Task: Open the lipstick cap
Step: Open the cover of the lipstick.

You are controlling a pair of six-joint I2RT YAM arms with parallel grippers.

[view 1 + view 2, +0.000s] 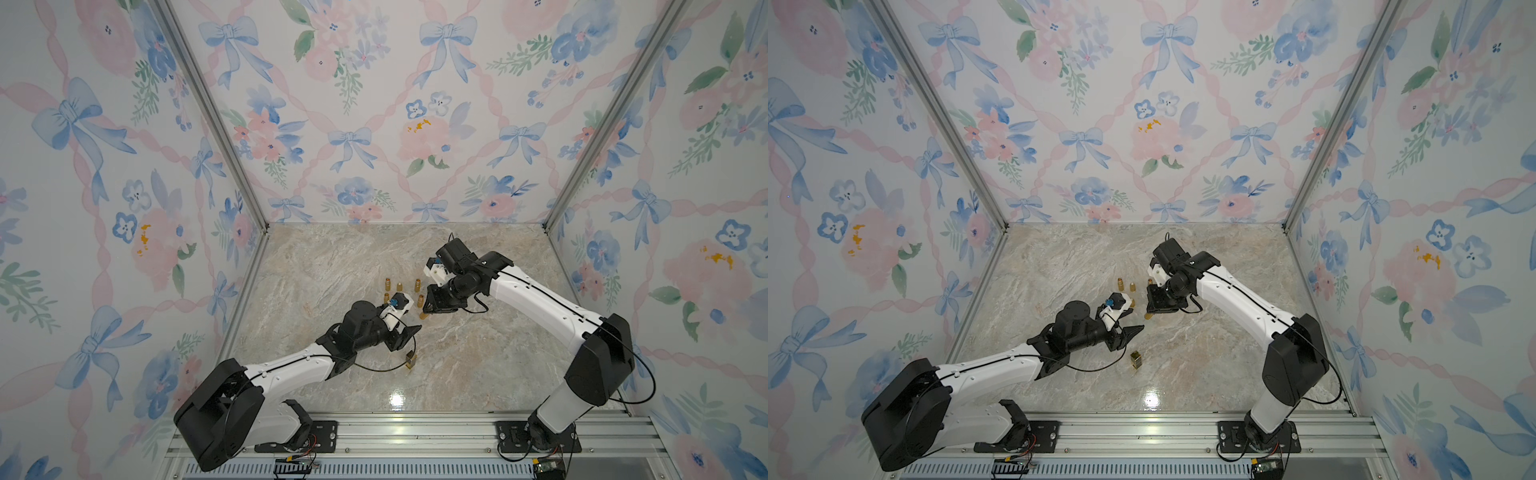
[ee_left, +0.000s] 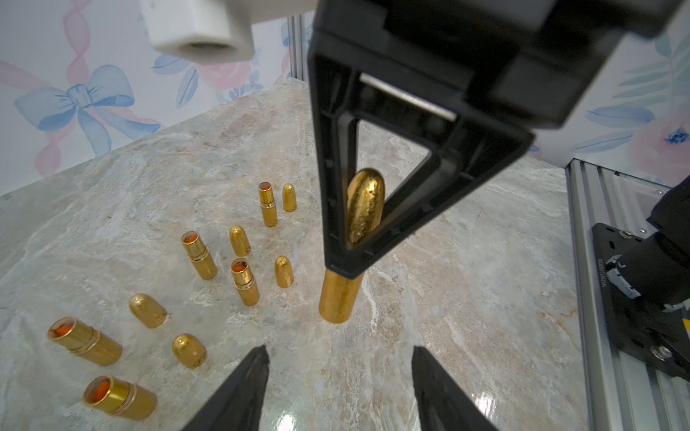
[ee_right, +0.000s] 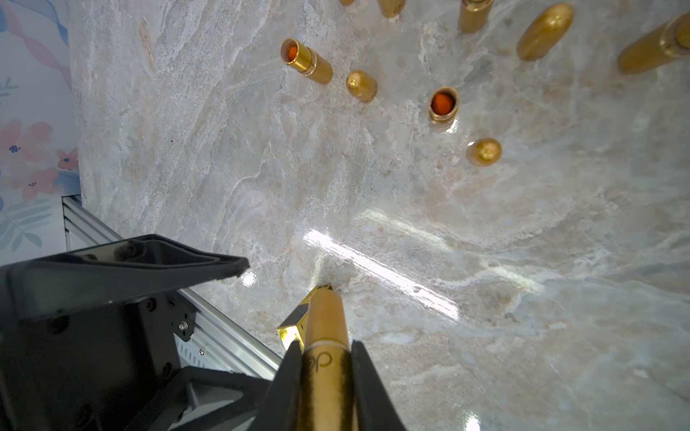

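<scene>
Lipstick (image 2: 339, 298): one gold tube, cap on, is held upright between the right jaws, which are clamped on its sides. In the left wrist view its domed cap (image 2: 365, 205) shows through the open frame of one jaw. The lower barrel comes out below the jaw tips and hangs well clear of the table (image 2: 466, 280). In the right wrist view the jaws press from both sides on the shiny lettered part of the lipstick (image 3: 325, 358), and the matt barrel runs on past the tips. In a top view the lipstick (image 1: 424, 316) shows only as a gold stub under the right jaws.

The left jaws stand apart with nothing between them. Their two tips point toward the held lipstick from near by and do not touch it.

Past the left jaws and to one side of the right jaws stands a cluster of ten gold pieces. There are five open tubes (image 2: 199, 255), each showing orange-red inside its mouth. There are also five loose caps (image 2: 239, 240), dome up. All ten seem to stand upright and apart from one another, each cap near a tube. None touches either pair of jaws.

One square case (image 1: 410, 360), also gold, stands on the table just beside the left jaws, on the side away from the cluster. In the right wrist view the square case (image 3: 295, 322) shows right behind the held lipstick, beyond the right jaw tips.
</scene>
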